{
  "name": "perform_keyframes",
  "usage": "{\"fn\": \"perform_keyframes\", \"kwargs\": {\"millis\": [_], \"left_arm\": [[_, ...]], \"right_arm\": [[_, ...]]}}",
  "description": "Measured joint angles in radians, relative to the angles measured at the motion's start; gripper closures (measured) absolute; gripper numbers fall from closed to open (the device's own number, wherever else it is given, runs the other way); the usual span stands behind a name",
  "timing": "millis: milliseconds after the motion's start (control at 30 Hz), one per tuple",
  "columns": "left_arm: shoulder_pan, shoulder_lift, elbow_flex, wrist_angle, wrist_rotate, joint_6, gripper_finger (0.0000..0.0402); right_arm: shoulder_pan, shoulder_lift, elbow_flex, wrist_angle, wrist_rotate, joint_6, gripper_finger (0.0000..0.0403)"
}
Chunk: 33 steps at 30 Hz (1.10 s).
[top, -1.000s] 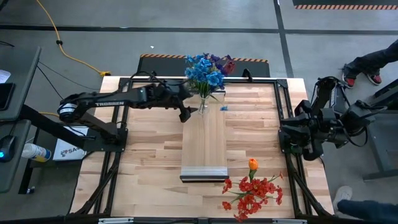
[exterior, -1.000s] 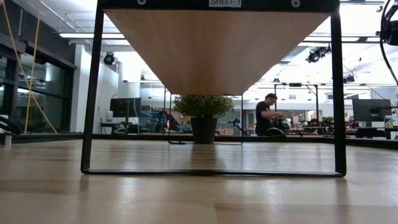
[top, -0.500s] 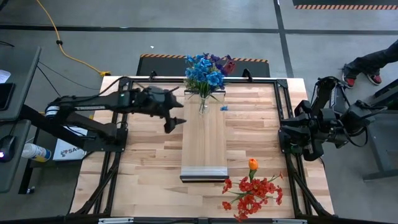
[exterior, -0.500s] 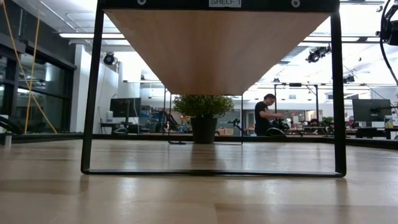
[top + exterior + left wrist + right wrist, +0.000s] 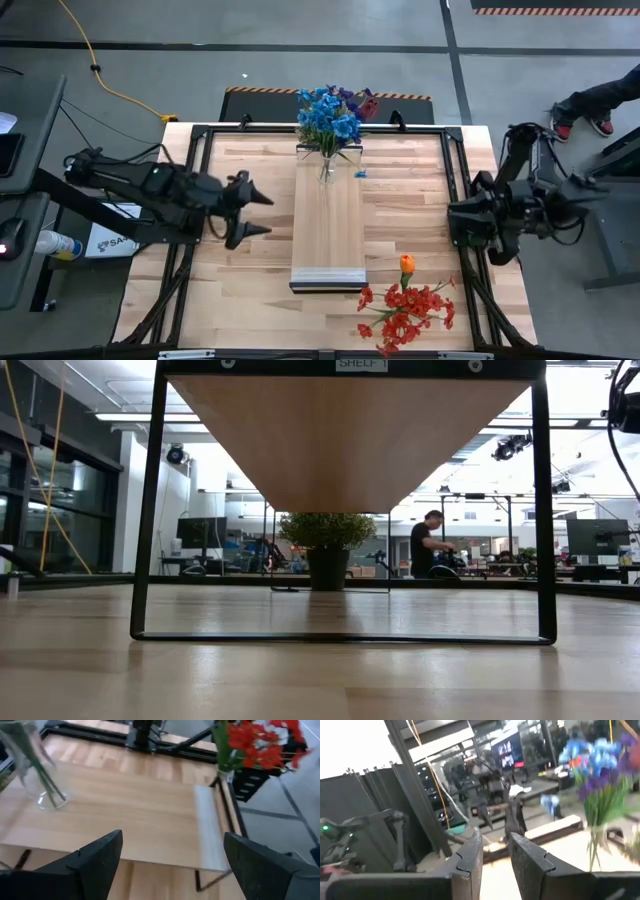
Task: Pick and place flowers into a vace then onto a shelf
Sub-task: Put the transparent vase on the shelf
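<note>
Blue and purple flowers (image 5: 330,112) stood in a glass vase (image 5: 326,168) at the shelf's (image 5: 328,225) far end. The left gripper (image 5: 256,214) hovered spread beside the shelf; the right gripper (image 5: 459,217) waited nearly closed, empty.

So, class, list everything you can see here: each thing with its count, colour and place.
Vase: one, clear glass, on the far end of the shelf.
Blue and purple flowers: one bunch, in the vase.
Red and orange flowers: one loose bunch, on the table by the shelf's near end.
Shelf: one, light wood, mid-table.
Table: one, butcher-block.
Potted plant: one, green, on the table by the shelf's far end.
People: three, one far behind, two to the right of the table.
Left gripper: open, left of the shelf.
Right gripper: at the table's right edge.
</note>
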<state>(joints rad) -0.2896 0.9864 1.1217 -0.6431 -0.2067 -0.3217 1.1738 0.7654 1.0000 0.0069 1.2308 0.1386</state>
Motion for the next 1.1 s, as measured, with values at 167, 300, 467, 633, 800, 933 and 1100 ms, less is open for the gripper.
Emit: {"fn": "perform_keyframes", "kwargs": {"millis": [167,300,467,633,800,933,1100], "left_arm": [[-0.115,-0.009,0.0,-0.045,-0.061,-0.053,0.0025],[-0.178,-0.009,0.0,-0.077,-0.093,-0.08,0.0023],[-0.211,-0.009,0.0,-0.083,-0.127,-0.135,0.0025],[-0.208,-0.008,0.0,-0.08,-0.161,-0.193,0.0024],[-0.208,-0.008,0.0,-0.046,-0.207,-0.213,0.0024],[-0.208,-0.008,0.0,-0.03,-0.244,-0.259,0.0027],[-0.208,-0.008,0.0,-0.022,-0.252,-0.293,0.0026]], "right_arm": [[0.088,0.011,0.0,-0.164,0.097,0.279,0.0316],[0.169,0.012,0.0,-0.194,0.094,0.443,0.0316],[0.256,0.004,0.0,-0.21,0.126,0.484,0.0316],[0.322,-0.024,0.0,-0.291,0.183,0.435,0.0316],[0.371,-0.076,0.0,-0.429,0.204,0.434,0.0316],[0.39,-0.123,0.0,-0.564,0.193,0.452,0.0316],[0.385,-0.184,0.0,-0.835,0.072,0.599,0.0316]]}}
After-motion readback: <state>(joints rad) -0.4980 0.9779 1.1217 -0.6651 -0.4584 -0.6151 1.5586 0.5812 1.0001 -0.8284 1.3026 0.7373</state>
